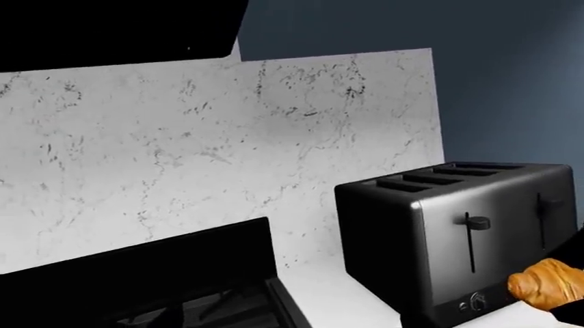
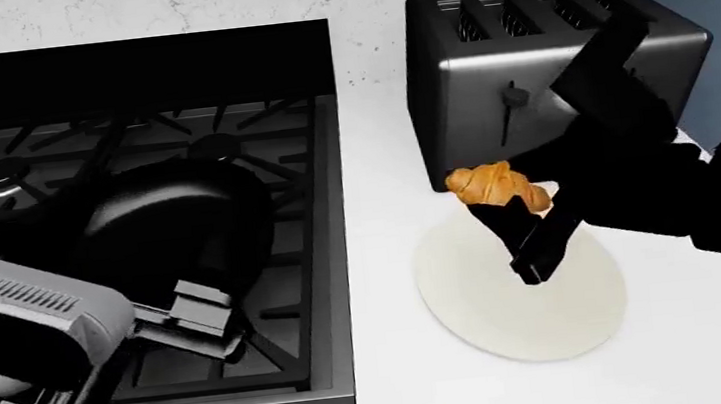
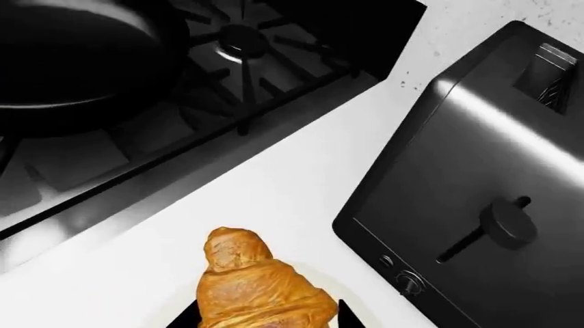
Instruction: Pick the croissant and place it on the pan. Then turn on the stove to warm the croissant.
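Observation:
The golden-brown croissant (image 2: 496, 186) is held between the black fingers of my right gripper (image 2: 506, 209), lifted above a white plate and in front of the toaster. In the right wrist view the croissant (image 3: 260, 290) fills the space between the jaws; it also shows in the left wrist view (image 1: 550, 283). The round black pan (image 2: 162, 228) sits on the stove's grates (image 2: 265, 122), left of the croissant, and shows in the right wrist view (image 3: 73, 61). My left gripper (image 2: 205, 319) hovers over the stove's front by the pan; its jaw state is unclear. The stove's knobs are out of view.
A steel-and-black toaster (image 2: 533, 53) stands at the back of the white counter, right of the stove. The flat white plate (image 2: 534, 319) lies on the counter below the croissant. A marble backsplash (image 1: 182, 137) runs behind everything.

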`<state>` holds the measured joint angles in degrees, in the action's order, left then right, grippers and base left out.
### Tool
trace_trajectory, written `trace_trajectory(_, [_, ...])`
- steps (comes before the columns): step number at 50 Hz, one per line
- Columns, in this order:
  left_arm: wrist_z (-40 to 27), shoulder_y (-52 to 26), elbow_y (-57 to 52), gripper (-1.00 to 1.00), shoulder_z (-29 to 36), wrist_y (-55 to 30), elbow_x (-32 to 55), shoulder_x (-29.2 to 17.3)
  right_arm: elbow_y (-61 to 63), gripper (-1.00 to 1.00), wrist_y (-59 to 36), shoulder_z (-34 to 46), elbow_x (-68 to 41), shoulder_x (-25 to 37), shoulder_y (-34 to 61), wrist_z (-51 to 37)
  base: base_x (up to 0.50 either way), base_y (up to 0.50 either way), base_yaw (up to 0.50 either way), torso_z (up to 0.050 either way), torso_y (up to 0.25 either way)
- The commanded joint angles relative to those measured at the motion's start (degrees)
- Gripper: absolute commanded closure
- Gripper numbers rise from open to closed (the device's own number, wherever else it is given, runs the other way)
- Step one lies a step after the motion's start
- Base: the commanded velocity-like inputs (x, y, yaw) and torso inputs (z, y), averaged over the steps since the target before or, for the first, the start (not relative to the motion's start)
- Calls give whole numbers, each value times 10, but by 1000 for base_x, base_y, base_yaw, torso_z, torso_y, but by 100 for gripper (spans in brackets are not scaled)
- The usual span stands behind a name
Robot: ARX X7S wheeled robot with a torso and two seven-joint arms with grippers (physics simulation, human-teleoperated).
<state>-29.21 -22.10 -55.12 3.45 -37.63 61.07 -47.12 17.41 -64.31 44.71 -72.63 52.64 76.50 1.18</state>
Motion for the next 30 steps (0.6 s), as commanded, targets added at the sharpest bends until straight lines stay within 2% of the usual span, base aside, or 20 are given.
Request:
trace_trajectory(1, [-36, -22, 11, -100, -30, -3, 68, -21, 38, 100, 8, -28, -34, 18, -4, -29, 0, 0, 0, 0, 0])
trace_trajectory(4, [-48, -26, 9, -100, -37, -4, 89, -28, 38, 100, 6, -29, -34, 16, 1, -29, 0, 0, 0, 0, 0])
trace_trajectory(10, [-117, -38, -11, -100, -68, 0, 202, -71, 32, 100, 7, -30, -31, 13, 8, -31, 0, 0, 0, 0, 0])
trace_trajectory(12, [-145, -41, -6, -100, -74, 11, 264, -86, 32, 100, 6, -31, -34, 13, 8, -33, 0, 0, 0, 0, 0])
trace_trajectory(24, [-174, -62, -12, -100, -82, 17, 307, -112, 35, 100, 10, -24, -23, 11, 3, -34, 0, 13, 0, 0, 0])
trace_trajectory(30, [-179, -66, -15, -100, -87, 20, 320, -120, 42, 100, 7, -23, -24, 17, 5, -31, -161, 478, 0, 0, 0])
